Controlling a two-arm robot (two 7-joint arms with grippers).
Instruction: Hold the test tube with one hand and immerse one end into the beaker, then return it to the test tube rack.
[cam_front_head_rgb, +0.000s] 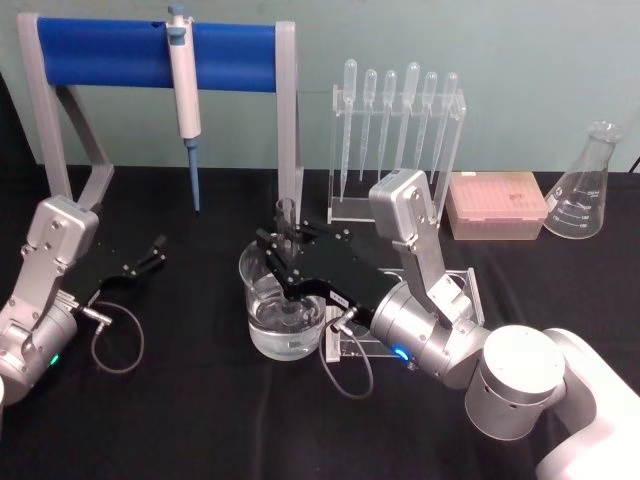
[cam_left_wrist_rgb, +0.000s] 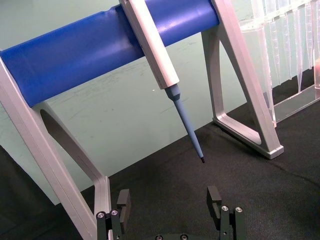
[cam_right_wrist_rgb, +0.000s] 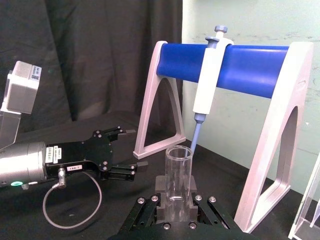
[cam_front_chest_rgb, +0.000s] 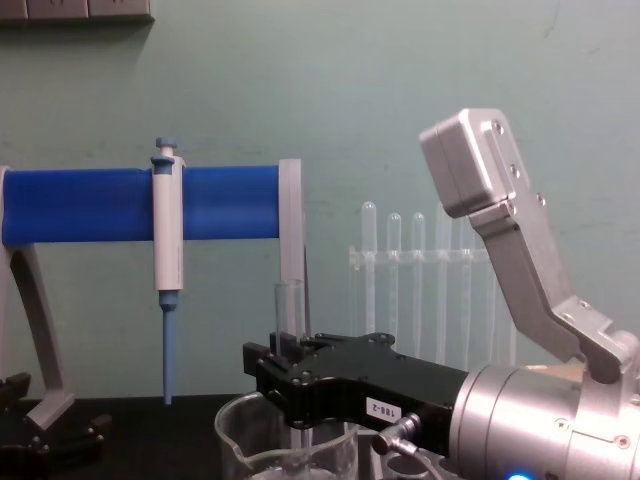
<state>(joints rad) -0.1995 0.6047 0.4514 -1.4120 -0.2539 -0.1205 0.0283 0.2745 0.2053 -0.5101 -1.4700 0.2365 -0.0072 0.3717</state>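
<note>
Standing upright in beaker (cam_front_head_rgb: 254, 272), clear test tube (cam_right_wrist_rgb: 178, 170), open-rimmed

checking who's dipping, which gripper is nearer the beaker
Right. The right gripper sits over the beaker, holding the test tube in it; the left gripper rests off to its left.

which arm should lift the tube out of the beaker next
Right: the right gripper is shut on the test tube, standing in the beaker. The left gripper rests open, off to the side, holding nothing.
</note>
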